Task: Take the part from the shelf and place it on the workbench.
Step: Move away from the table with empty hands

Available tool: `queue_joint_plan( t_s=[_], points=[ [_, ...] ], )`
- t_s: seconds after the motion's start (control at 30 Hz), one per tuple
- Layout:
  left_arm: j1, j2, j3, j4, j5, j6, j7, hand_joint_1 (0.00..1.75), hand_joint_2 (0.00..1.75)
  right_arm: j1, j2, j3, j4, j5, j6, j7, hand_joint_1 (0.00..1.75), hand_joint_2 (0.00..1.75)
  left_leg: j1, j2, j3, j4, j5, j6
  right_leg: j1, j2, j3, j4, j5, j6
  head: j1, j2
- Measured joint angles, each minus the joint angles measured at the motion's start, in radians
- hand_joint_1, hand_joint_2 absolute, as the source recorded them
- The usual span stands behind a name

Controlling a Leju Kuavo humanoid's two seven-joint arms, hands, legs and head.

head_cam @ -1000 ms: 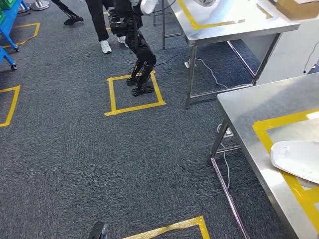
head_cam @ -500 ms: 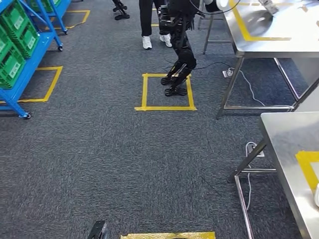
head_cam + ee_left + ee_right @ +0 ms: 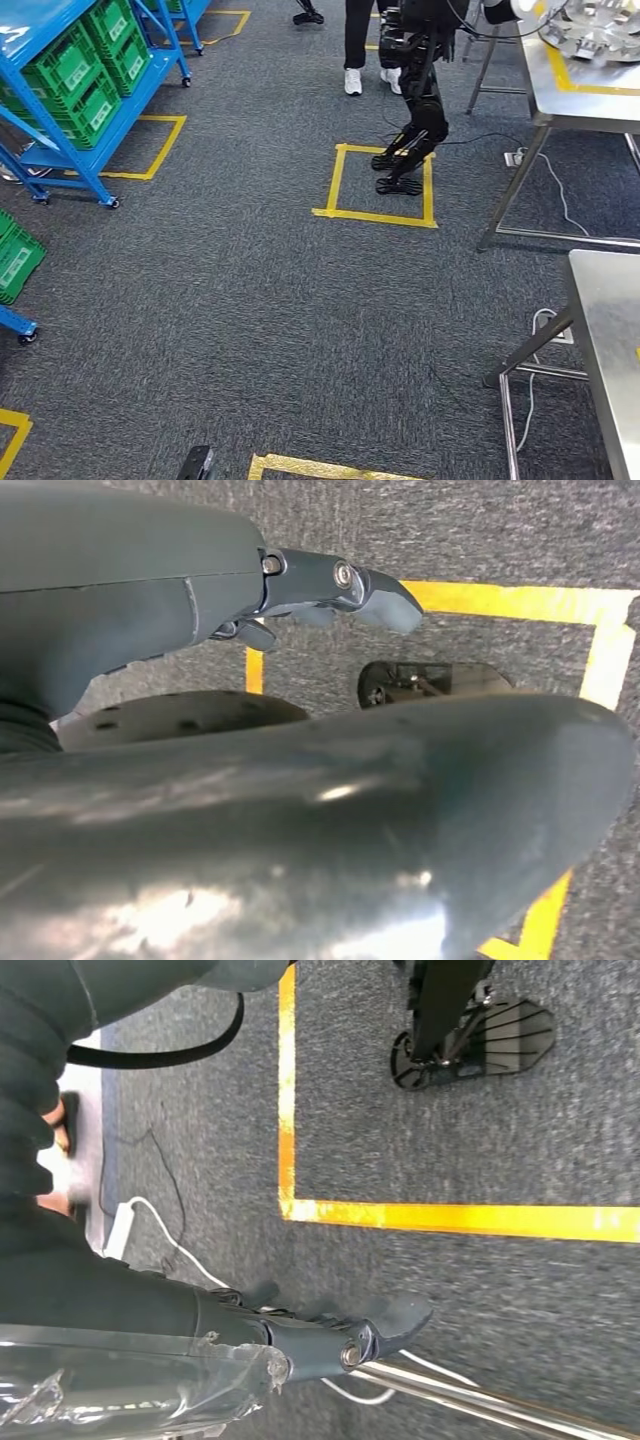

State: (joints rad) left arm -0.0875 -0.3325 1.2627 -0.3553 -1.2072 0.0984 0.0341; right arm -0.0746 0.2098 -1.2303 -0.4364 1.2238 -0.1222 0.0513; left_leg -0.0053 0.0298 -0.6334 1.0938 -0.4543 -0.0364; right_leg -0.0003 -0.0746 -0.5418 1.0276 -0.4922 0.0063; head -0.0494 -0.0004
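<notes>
A blue shelf (image 3: 133, 103) stands at the far left of the head view, with green bins (image 3: 75, 75) on it; what lies in them is hidden from here. The corner of a steel workbench (image 3: 611, 330) shows at the right edge. My left hand (image 3: 317, 780) hangs over the grey carpet with its fingers (image 3: 340, 578) stretched out and nothing in it. Hanging over the carpet too, my right hand (image 3: 302, 1340) has its fingers (image 3: 385, 1325) straight and holds nothing.
Another black robot (image 3: 415, 90) stands in a yellow taped square (image 3: 377, 215) ahead, with a person's legs (image 3: 358, 40) behind it. A second steel table (image 3: 573, 90) at the far right carries metal parts (image 3: 596, 25). One more green bin (image 3: 15, 260) sits low at the left edge.
The camera has turned left: the blue shelf with green bins has come into the picture, and the workbench with its yellow tape and white part has slid off to the right.
</notes>
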Motion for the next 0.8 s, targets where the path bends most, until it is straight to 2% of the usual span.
queue_joint_plan(
  t_s=[0.03,0.07,0.1,0.17,0.2,0.23,0.3,0.33,0.37,0.4,0.43,0.47,0.53,0.57,0.6,0.67,0.7,0.73,0.8],
  points=[
    [-0.002,0.0,0.0,-0.001,0.001,-0.003,-0.009,0.0,0.0,0.0,0.0,0.0,0.0,0.002,0.0,0.0,0.0,1.75,-0.004,0.021,0.03,-0.055,0.017,0.005,0.003,-0.01,0.002,0.001,-0.004,0.004,0.0,0.0],
    [-0.003,-0.001,0.0,-0.002,0.004,-0.009,-0.022,0.0,0.0,0.0,0.001,0.0,-0.001,0.004,0.0,0.002,0.0,1.75,-0.008,0.035,0.047,-0.088,0.022,0.009,0.005,-0.02,0.004,0.001,-0.007,0.009,0.0,0.0],
    [-0.003,-0.001,0.0,-0.003,0.01,-0.014,-0.036,0.0,0.0,0.0,0.001,0.0,-0.001,0.006,0.0,0.003,0.0,1.75,-0.01,0.036,0.053,-0.101,0.02,0.012,0.007,-0.031,0.007,0.0,-0.01,0.013,0.0,0.0],
    [-0.001,-0.002,0.001,-0.004,0.02,-0.021,-0.055,0.0,0.0,-0.004,0.003,-0.001,-0.001,0.008,0.001,0.005,0.0,1.75,-0.009,0.013,0.053,-0.108,0.023,0.022,0.006,-0.045,0.015,-0.003,-0.015,0.023,0.001,0.0],
    [0.0,-0.003,0.002,-0.004,0.023,-0.021,-0.057,0.0,0.0,-0.006,0.003,-0.001,-0.002,0.009,0.001,0.005,0.0,1.75,-0.006,0.001,0.055,-0.111,0.025,0.027,0.004,-0.031,0.013,0.008,-0.024,0.028,0.002,0.0],
    [0.001,-0.004,0.002,-0.005,0.023,-0.021,-0.058,0.0,0.0,-0.008,0.004,-0.001,-0.002,0.009,0.002,0.005,0.0,1.75,-0.003,-0.009,0.057,-0.114,0.027,0.032,0.002,-0.006,0.002,0.036,-0.043,0.034,0.005,0.0],
    [-0.001,-0.005,0.003,-0.005,0.024,-0.019,-0.055,0.0,0.0,-0.006,0.004,-0.002,-0.003,0.01,0.002,0.005,0.0,1.75,0.001,-0.032,0.058,-0.115,0.028,0.039,-0.002,0.051,-0.054,0.155,-0.102,0.04,0.011,0.0],
    [-0.001,-0.005,0.004,-0.005,0.024,-0.019,-0.052,0.0,0.0,-0.003,0.004,-0.002,-0.003,0.011,0.003,0.006,0.0,1.75,0.001,-0.045,0.058,-0.115,0.028,0.04,-0.003,0.063,-0.089,0.222,-0.127,0.042,0.013,0.0],
    [-0.001,-0.005,0.004,-0.005,0.024,-0.019,-0.05,0.0,0.0,-0.001,0.004,-0.003,-0.003,0.011,0.003,0.007,0.0,1.75,0.001,-0.06,0.059,-0.115,0.028,0.041,-0.003,0.068,-0.116,0.268,-0.138,0.043,0.013,0.0],
    [-0.001,-0.005,0.005,-0.005,0.024,-0.019,-0.048,0.0,0.0,0.001,0.004,-0.004,-0.003,0.012,0.003,0.008,0.0,1.75,0.002,-0.076,0.059,-0.114,0.028,0.04,-0.004,0.071,-0.126,0.278,-0.128,0.044,0.014,0.0],
    [0.0,-0.005,0.006,-0.005,0.024,-0.019,-0.048,0.0,0.0,0.002,0.004,-0.005,-0.003,0.012,0.003,0.008,0.0,1.75,0.003,-0.091,0.061,-0.114,0.028,0.039,-0.005,0.075,-0.117,0.247,-0.099,0.045,0.014,0.0],
    [0.0,-0.005,0.006,-0.005,0.025,-0.019,-0.047,0.0,0.0,0.002,0.004,-0.006,-0.004,0.012,0.003,0.008,0.0,1.75,0.005,-0.107,0.062,-0.112,0.027,0.036,-0.009,0.086,-0.09,0.184,-0.059,0.047,0.014,0.0],
    [-0.001,-0.005,0.007,-0.006,0.028,-0.019,-0.047,0.0,0.0,0.002,0.006,-0.007,-0.006,0.013,0.005,0.008,0.0,1.75,0.006,-0.134,0.061,-0.106,0.026,0.024,-0.019,0.133,-0.034,0.06,-0.006,0.05,0.015,0.0],
    [0.0,-0.005,0.008,-0.006,0.029,-0.019,-0.047,0.0,0.0,0.001,0.007,-0.008,-0.007,0.014,0.006,0.008,0.0,1.75,0.007,-0.145,0.058,-0.103,0.026,0.017,-0.021,0.15,-0.018,0.026,0.003,0.047,0.015,0.0],
    [0.0,-0.004,0.008,-0.007,0.029,-0.019,-0.046,0.0,0.0,0.0,0.009,-0.009,-0.008,0.014,0.007,0.009,0.0,1.75,0.008,-0.155,0.054,-0.103,0.028,0.01,-0.021,0.158,-0.013,0.016,0.002,0.042,0.015,0.0],
    [0.002,-0.004,0.01,-0.008,0.03,-0.019,-0.046,0.0,0.0,-0.002,0.01,-0.011,-0.01,0.014,0.008,0.01,0.0,1.75,0.011,-0.164,0.049,-0.106,0.033,0.0,-0.016,0.139,-0.012,0.014,0.007,0.025,0.015,0.0],
    [0.003,-0.004,0.01,-0.008,0.03,-0.019,-0.046,0.0,0.0,-0.003,0.01,-0.011,-0.01,0.014,0.008,0.011,0.0,1.75,0.011,-0.147,0.044,-0.099,0.027,-0.004,-0.015,0.128,-0.012,0.013,0.01,0.018,0.013,0.0],
    [0.002,-0.004,0.011,-0.008,0.03,-0.019,-0.046,0.0,0.0,-0.003,0.011,-0.012,-0.011,0.014,0.008,0.01,0.0,1.75,0.009,-0.121,0.032,-0.074,0.01,-0.007,-0.014,0.115,-0.012,0.011,0.012,0.012,0.009,0.0],
    [-0.001,-0.004,0.011,-0.008,0.03,-0.019,-0.046,0.0,0.0,0.0,0.011,-0.014,-0.014,0.015,0.009,0.009,0.0,1.75,0.006,-0.062,-0.022,0.035,-0.052,-0.012,-0.01,0.086,-0.012,0.009,0.012,0.002,0.002,0.0]
  ],
)
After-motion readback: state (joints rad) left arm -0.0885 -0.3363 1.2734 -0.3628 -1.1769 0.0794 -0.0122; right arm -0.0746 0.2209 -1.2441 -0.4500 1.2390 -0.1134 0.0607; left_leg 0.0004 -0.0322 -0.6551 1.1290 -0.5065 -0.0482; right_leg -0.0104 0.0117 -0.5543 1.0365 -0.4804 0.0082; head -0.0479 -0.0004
